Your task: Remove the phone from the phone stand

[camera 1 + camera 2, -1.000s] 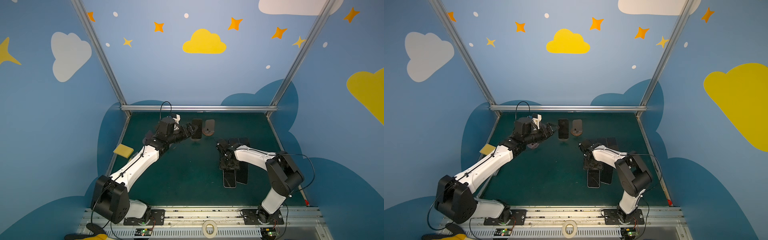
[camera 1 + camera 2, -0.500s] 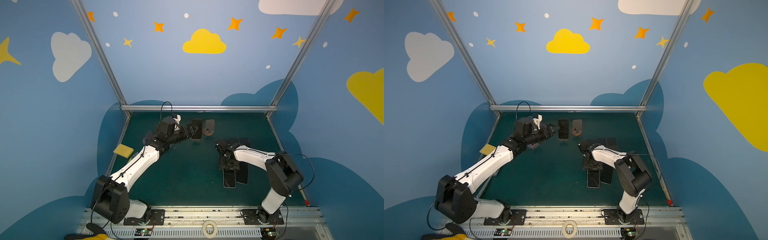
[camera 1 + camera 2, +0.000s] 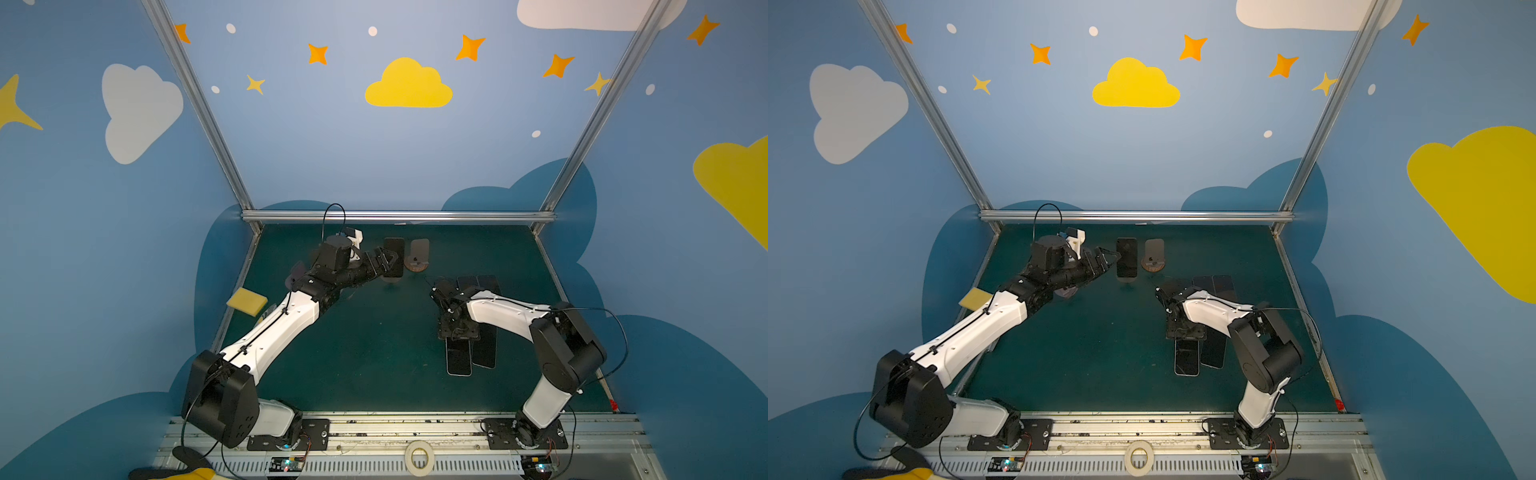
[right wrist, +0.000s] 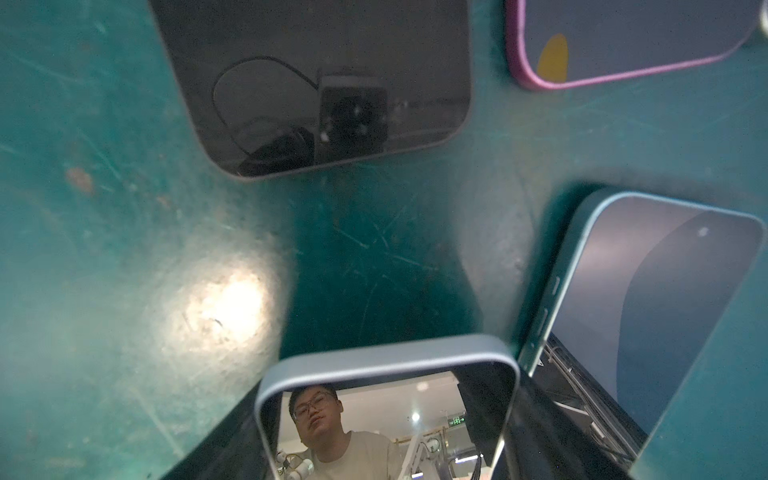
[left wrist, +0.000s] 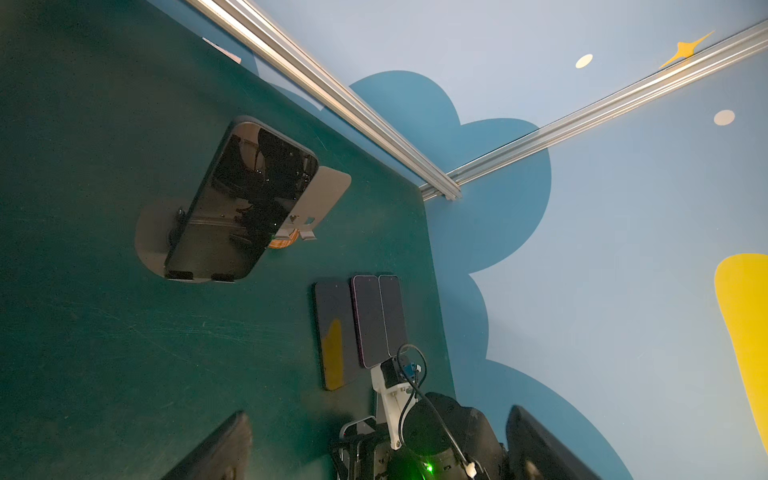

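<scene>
The phone [image 3: 393,257] stands upright on the phone stand [image 5: 156,239] toward the back of the green surface [image 3: 374,353], just beside a second, empty stand [image 3: 417,254]. Its long axis runs near vertical, leaning back a bit, lower edge caught in the stand's two small lips, screen facing front toward the arms. The left pincer [image 3: 384,262] sits right at the phone's left edge w/ fingers wide apart, nothing clamped yet. The right pincer [image 3: 457,332] hangs low over the phones [image 3: 471,353] lying flat on the right side; its fingers show spread either side of one phone's end in the right wrist view, but whether it grips can't be told. Risks: if the left closes off-centre or on the glossy glass, the phone may slip or twist; pulling sideways rather than up and out could snag the lips and drag or tip the stand, maybe knocking the empty stand next to it.
</scene>
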Robot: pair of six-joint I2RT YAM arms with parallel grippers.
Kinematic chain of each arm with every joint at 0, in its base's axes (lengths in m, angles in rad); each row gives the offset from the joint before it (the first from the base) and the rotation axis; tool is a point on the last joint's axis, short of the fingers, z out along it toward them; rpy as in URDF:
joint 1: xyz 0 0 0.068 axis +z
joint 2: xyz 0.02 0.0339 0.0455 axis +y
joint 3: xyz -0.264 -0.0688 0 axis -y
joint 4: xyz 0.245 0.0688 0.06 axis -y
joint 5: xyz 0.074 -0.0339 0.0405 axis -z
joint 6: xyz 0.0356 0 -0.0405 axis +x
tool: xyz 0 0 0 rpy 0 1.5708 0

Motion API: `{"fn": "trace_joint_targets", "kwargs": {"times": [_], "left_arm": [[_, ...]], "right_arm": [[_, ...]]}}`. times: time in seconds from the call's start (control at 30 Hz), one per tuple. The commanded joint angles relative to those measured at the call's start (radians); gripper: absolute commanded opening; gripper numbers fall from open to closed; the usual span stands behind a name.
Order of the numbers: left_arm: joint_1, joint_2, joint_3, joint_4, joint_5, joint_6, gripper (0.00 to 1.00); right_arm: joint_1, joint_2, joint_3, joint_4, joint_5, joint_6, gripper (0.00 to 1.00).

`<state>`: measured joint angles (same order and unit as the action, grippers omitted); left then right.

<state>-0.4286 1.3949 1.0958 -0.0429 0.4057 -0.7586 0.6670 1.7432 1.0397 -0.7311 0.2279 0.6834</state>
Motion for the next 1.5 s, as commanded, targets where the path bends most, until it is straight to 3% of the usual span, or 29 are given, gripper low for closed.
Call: {"fn": "trace_joint_targets", "kwargs": {"times": [0.0,0.23,1.47], "left_arm": [[-0.007,-0.002,0.024,-0.003,-0.005,0.017,0.94],[-0.008,-0.003,0.025,-0.005,-0.007,0.020,0.94],[-0.013,0.003,0.026,-0.005,-0.008,0.022,0.95]], "right_arm": [[0.011,0.086,-0.014,0.151,-0.014,0.008,0.77],[0.007,0.090,-0.002,0.170,0.020,-0.008,0.72],[-0.021,0.054,0.026,0.134,-0.018,-0.007,0.79]]}}
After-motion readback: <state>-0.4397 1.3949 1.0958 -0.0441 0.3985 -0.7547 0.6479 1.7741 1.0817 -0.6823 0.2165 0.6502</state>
